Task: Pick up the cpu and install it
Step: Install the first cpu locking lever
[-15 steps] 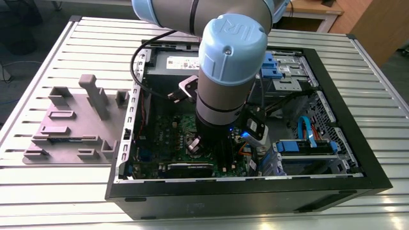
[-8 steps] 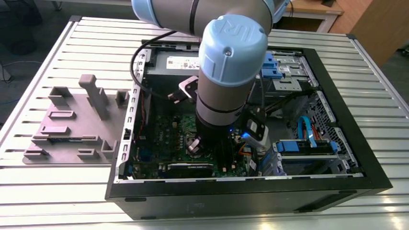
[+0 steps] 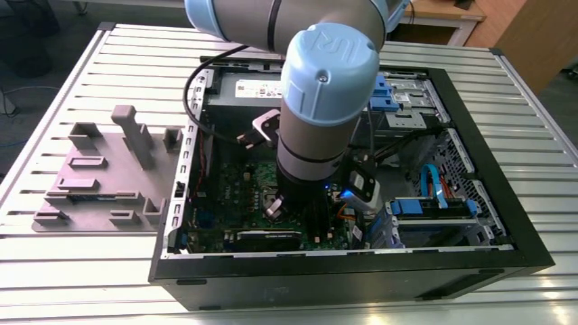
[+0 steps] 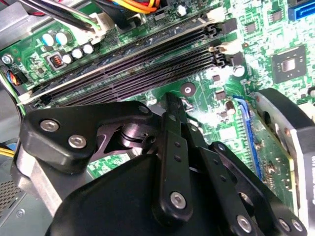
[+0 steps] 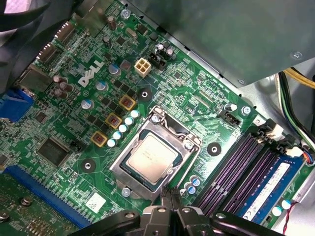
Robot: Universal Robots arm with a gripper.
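My pincer (image 5: 169, 196), fingers pressed together and holding nothing, hovers just beside the cpu (image 5: 150, 159) lying flat in its socket (image 5: 128, 173).

The cpu (image 5: 150, 156) sits in the socket (image 5: 153, 158) on the board (image 5: 197, 105). In the exterior view, the tray (image 3: 104, 172) lies at nine o'clock from the case (image 3: 505, 223).

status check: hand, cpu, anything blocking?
Hand shut, empty, just beside the socket. Cpu seated flat in the socket, metal frame around it. Nothing on top of the cpu.
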